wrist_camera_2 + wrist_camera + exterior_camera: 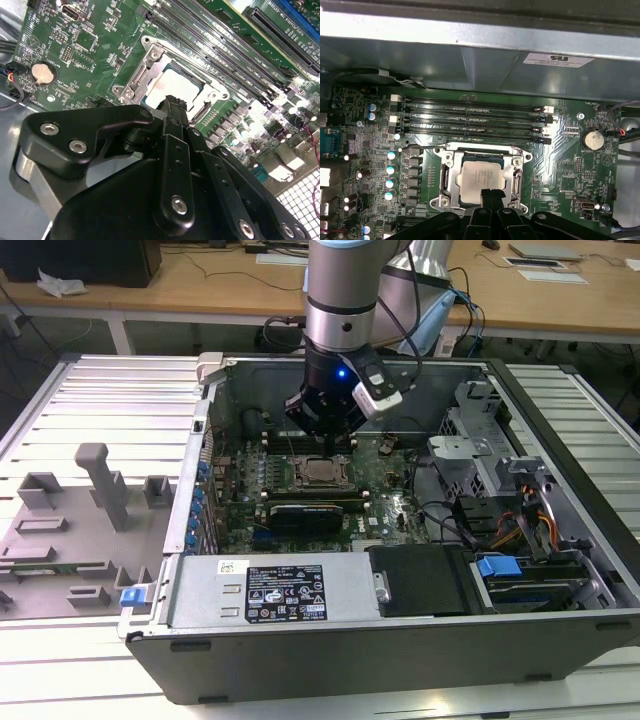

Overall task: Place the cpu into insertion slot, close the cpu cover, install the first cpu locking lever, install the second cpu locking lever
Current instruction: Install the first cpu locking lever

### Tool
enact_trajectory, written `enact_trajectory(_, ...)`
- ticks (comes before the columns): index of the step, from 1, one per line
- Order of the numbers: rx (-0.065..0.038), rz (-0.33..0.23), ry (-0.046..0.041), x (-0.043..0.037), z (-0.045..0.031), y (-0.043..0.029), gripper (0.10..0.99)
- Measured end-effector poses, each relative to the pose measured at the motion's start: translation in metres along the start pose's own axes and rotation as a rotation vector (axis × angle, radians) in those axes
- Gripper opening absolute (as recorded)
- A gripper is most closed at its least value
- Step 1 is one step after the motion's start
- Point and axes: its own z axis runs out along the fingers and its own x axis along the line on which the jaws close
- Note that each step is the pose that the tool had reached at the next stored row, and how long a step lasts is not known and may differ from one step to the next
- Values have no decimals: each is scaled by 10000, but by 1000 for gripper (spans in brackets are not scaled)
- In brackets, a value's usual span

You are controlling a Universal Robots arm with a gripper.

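Wooden desks line the far side of the room, and nearer lies a ribbed metal table [100, 400] with an open computer case [300, 650] resting flat on it. Grey fixture blocks [100, 480] stand at the exterior view's left. I'm down inside the case now, my gripper [328, 448] hanging over the green motherboard [580, 170]. My fingers [485, 196] are pressed together with nothing between them. Right under them is the cpu [481, 176], its pale metal top showing, seated flat in the insertion slot [438, 201]. The cpu cover [451, 175] lies down around it, framing the chip through its window. In both wrist views my tips sit at the chip's edge; whether they touch it, I cannot tell. The long black memory slots [470, 117] run just beside the socket, and a coin battery [591, 140] sits well apart.
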Motion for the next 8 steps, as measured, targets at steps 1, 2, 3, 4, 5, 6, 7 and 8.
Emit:
enact_trajectory(1, 0, 0, -1, 0, 0, 0, 106)
enact_trajectory(2, 0, 0, -1, 0, -1, 0, 106)
enact_trajectory(3, 0, 2, -1, 3, -1, 0, 106)
enact_trajectory(4, 1, 2, 0, 7, -1, 1, 106)
enact_trajectory(5, 1, 1, 0, 11, -2, 1, 106)
enact_trajectory(6, 1, 0, 0, 17, -1, 1, 106)
enact_trajectory(7, 1, 0, 0, 27, -1, 2, 106)
enact_trajectory(8, 1, 0, 0, 32, -2, 2, 106)
